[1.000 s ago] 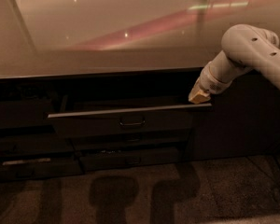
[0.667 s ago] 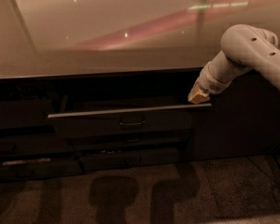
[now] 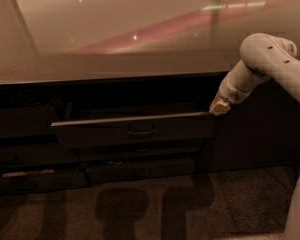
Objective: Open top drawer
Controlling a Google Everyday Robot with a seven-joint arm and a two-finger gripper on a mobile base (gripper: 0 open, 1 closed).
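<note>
The wide, dark grey, flat-fronted top drawer point(image 3: 95, 134) sticks out a little under the smooth, shiny counter point(image 3: 115, 59). The pale gripper point(image 3: 220, 105) sits at the drawer's top right corner. I cannot tell if it is pinching.

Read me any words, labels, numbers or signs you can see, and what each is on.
None: no text, label or number is readable on the top drawer, its handle, the lower drawers, the counter or the arm.
The tool sits at the right end of the top drawer's upper edge.
</note>
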